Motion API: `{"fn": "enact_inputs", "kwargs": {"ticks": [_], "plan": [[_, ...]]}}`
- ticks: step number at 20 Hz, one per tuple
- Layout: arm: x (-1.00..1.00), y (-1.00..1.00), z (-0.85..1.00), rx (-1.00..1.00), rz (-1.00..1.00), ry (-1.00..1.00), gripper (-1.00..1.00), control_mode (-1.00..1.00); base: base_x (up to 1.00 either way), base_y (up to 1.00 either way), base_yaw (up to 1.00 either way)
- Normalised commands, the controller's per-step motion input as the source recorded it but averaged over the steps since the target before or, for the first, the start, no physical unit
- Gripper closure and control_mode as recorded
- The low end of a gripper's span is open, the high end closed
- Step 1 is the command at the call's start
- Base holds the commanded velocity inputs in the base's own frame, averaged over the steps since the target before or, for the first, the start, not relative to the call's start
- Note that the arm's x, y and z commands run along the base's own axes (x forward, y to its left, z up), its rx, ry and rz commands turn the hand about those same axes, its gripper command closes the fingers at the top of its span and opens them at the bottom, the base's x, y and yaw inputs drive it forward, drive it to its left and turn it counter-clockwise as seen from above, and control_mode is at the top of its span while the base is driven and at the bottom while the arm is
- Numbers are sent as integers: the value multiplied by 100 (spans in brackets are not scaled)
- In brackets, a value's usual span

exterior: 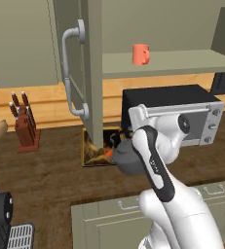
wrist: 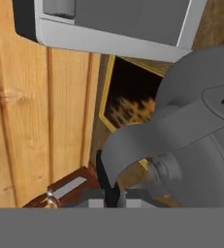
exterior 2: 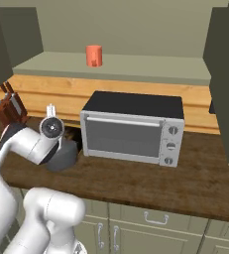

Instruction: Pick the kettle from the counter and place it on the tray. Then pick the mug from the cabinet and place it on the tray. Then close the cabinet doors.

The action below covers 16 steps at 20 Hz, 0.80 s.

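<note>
Just beside the tray (exterior: pixel 97 151) on the bench (exterior: pixel 55 175), the pincer (wrist: pixel 114 193) grips the kettle (exterior: pixel 128 156) by its handle — step one; next, carry it over the tray and lower.

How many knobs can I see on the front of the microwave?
3, stacked in a column on the right end of the microwave front: top knob, middle knob, bottom knob. None looks hidden.
</note>
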Motion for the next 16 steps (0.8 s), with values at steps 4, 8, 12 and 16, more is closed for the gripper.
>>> {"fn": "enact_inputs", "kwargs": {"ticks": [4,8,12,16], "plan": [[56,39,1,0,-10,-4,100,-100,0,0,0],[56,37,10,1,-9,-2,100,-100,0,0,0],[59,9,19,2,-5,0,100,-100,0,0,0],[52,5,6,6,-1,0,100,-100,0,0,0]]}}
